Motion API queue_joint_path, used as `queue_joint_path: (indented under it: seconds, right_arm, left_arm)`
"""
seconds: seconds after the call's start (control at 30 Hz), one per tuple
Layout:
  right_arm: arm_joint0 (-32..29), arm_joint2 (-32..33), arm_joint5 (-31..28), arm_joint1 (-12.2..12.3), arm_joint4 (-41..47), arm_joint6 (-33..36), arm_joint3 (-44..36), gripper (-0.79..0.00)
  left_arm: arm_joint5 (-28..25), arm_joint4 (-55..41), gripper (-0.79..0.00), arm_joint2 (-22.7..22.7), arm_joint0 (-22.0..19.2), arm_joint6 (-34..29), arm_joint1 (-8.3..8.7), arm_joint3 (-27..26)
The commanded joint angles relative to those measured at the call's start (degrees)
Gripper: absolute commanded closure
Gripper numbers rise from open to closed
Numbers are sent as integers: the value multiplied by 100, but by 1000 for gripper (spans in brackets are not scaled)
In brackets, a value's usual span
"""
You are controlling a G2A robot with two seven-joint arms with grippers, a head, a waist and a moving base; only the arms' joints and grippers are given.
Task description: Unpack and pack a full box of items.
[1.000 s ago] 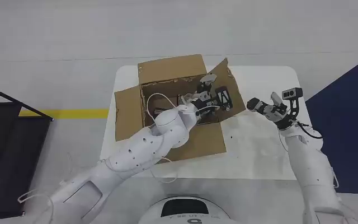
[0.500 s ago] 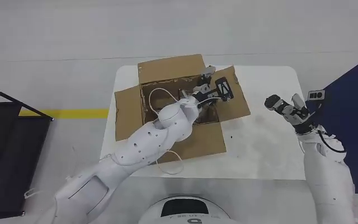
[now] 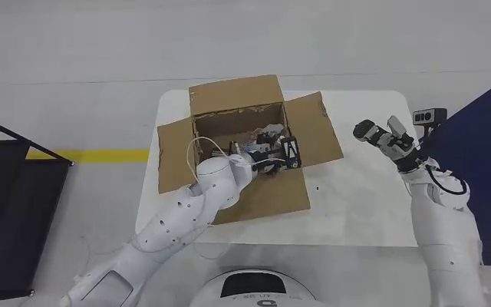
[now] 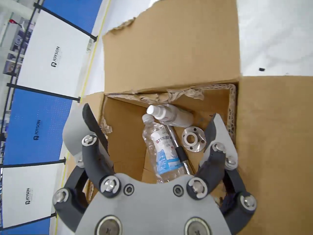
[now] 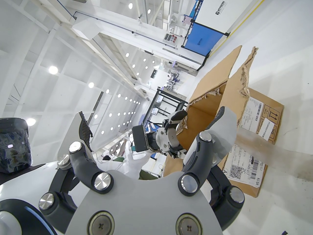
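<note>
Box (image 3: 238, 94) of corrugated cardboard sits open on the white table (image 3: 360, 207), its flaps splayed and their edges torn. You can judge it light and stiff but easily creased, so leave it standing and lift the contents out. In the top view your left gripper (image 3: 285, 151) hangs inside the opening. Your right gripper (image 3: 381, 130) is off to the side above the table, well apart from the box.

In the left wrist view, your left jaws are spread wide with nothing between them. Below them a clear plastic bottle (image 4: 161, 152) lies flat. It is smooth, probably slippery and slightly squashy, so take it across the labelled middle. A white spray bottle (image 4: 174, 118) touches it and looks firmer. A slim metal rod (image 4: 181, 153) with a black grip lies alongside. The machined metal flange (image 4: 194, 139) is hard and likely heaviest, so pinch it across the rim. Torn cardboard edges the far wall.

In the right wrist view, your right jaws stand released and empty. Paper labels (image 5: 254, 110) cover the box's outer wall.
</note>
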Motion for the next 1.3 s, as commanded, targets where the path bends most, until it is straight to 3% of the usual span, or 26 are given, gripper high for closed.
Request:
queue_joint_path:
  seconds: [0.0,0.17,0.37,0.67,0.77,0.93,1.13,1.27]
  right_arm:
    - [-36,24,2,4,-24,-46,-1,-785]
    - [-125,85,20,11,-117,-256,-50,-785]
    - [-117,38,72,10,-184,-364,-145,-785]
    - [-101,263,-105,39,-343,-592,-389,-785]
    - [33,240,159,60,-716,-748,-788,-785]
    - [509,-62,757,87,-1351,-816,-1205,-785]
    - [1328,-940,1473,56,-2449,-1052,-1196,-785]
    - [1762,-1435,1723,3,-2682,-1166,-1089,-785]
  left_arm:
    - [-132,15,-785,28,5,-39,0,18]
    - [-679,-220,-785,-58,15,-122,25,-18]
    - [-1205,-586,-785,-438,180,-284,124,-429]
    - [-105,54,-785,-999,568,94,239,-1222]
    - [192,-33,-785,-1491,790,292,304,-1483]
    - [453,-424,-785,-2680,1291,510,441,-1807]
    - [556,-983,-785,-4110,1858,932,577,-1647]
    - [525,-1069,-785,-4356,1915,1018,601,-1510]
